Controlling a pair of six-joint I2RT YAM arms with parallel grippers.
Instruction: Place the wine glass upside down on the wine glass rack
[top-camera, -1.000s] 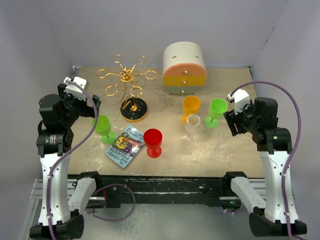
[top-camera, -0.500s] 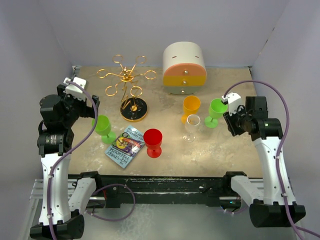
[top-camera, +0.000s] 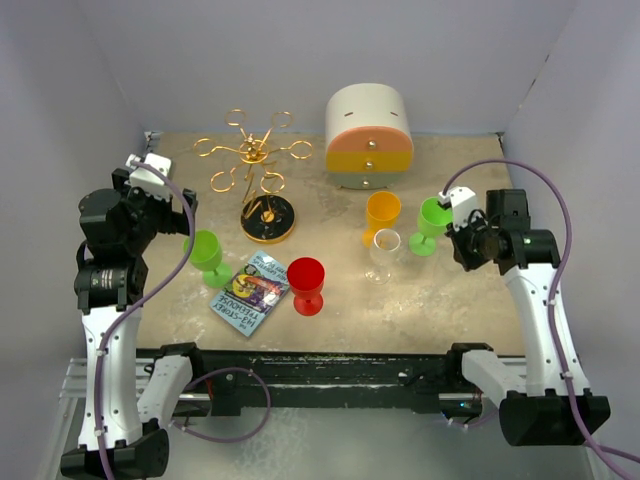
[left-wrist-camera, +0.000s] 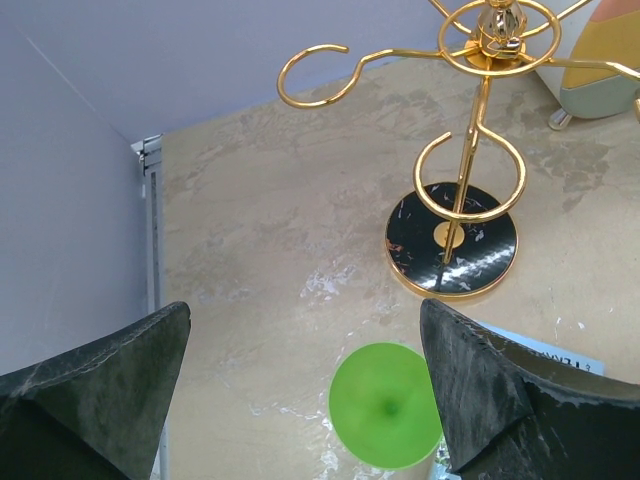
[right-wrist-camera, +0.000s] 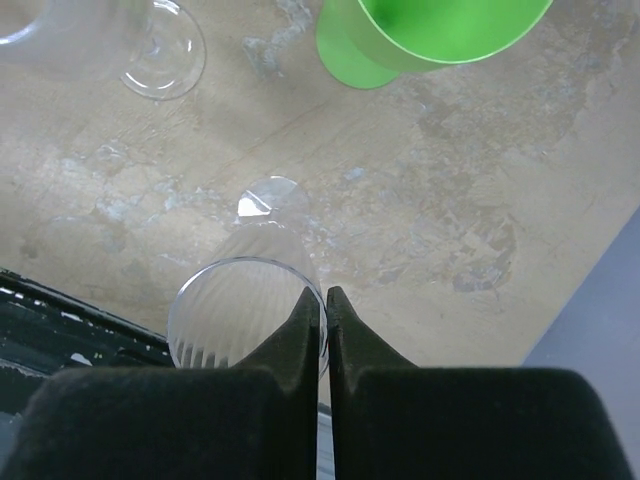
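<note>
The gold wire wine glass rack (top-camera: 256, 158) stands at the back left on a round black base (left-wrist-camera: 452, 240). My right gripper (right-wrist-camera: 326, 296) is shut on the rim of a clear ribbed wine glass (right-wrist-camera: 235, 320), one finger inside the bowl and one outside. That glass stands on the table; the arm hides it in the top view. My left gripper (left-wrist-camera: 305, 330) is wide open above a green wine glass (left-wrist-camera: 385, 405), just in front of the rack, touching nothing.
Another clear wine glass (top-camera: 384, 252), an orange one (top-camera: 382, 214) and a green one (top-camera: 433, 222) stand left of my right gripper (top-camera: 452, 234). A red glass (top-camera: 306, 284) and a booklet (top-camera: 250, 292) sit mid-table. A white-and-orange drawer box (top-camera: 369, 135) is at the back.
My right arm has moved down beside the green glass, and its jaws have shut on the clear glass's rim. The left arm has not moved.
</note>
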